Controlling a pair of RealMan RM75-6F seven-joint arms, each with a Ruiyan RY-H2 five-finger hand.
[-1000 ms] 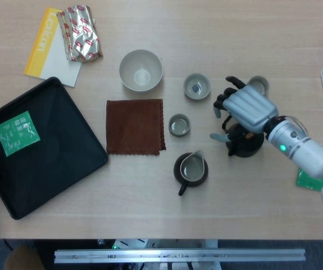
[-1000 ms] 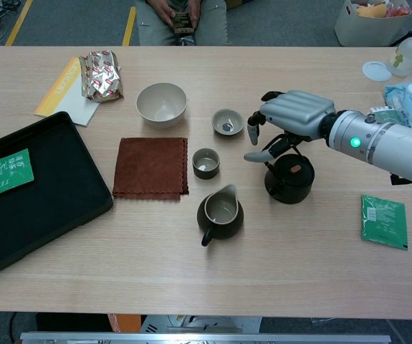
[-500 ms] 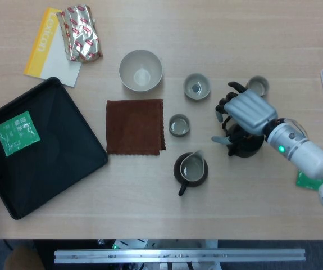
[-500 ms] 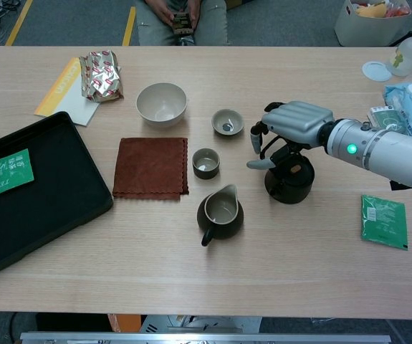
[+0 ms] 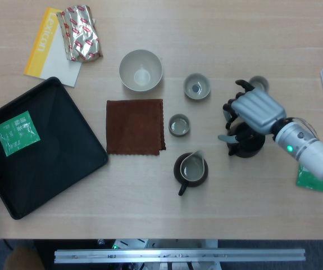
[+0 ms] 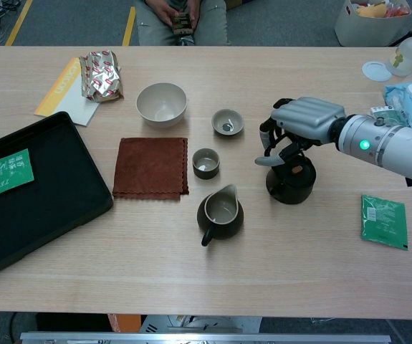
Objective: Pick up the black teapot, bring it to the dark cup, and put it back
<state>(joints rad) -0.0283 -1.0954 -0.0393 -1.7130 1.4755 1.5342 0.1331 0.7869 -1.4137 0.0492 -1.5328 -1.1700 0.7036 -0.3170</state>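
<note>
Nearest to us in chest view: dark pitcher (image 6: pixel 219 211) w/ pale inside, handle toward the table's near edge. Green packet (image 6: pixel 384 221) lies flat at right, apart from the rest. Black tray (image 6: pixel 62 197) at left w/ another green sachet (image 6: pixel 8 172) in it.

Next row back: black teapot (image 6: pixel 289 180) stands upright on table, right of pitcher. We see the right hand (image 6: pixel 299 122) right above it, palm down, fingers (image 6: pixel 266 134) curled over the pot's top and thumb sticking out left. Whether the fingers actually grip the pot or just hover, we can't tell from either view; head view shows hand (image 5: pixel 251 111) covering part of teapot (image 5: pixel 245 145). Left hand not visible in either cam.

Left of teapot: small dark cup (image 6: pixel 206 163), just beside the brown cloth (image 6: pixel 151 168). Cup and pot well apart.

Further back: 2nd small cup (image 6: pixel 228 122), then white bowl (image 6: pixel 161 104). Head view shows 1 more small cup (image 5: pixel 259 84) behind the hand.

Far left: yellow booklet (image 6: pixel 64 89) w/ foil snack bag (image 6: pixel 101 74) partly on it. Far right: white bottle (image 6: pixel 410 53), round lid (image 6: pixel 375 70).
</note>
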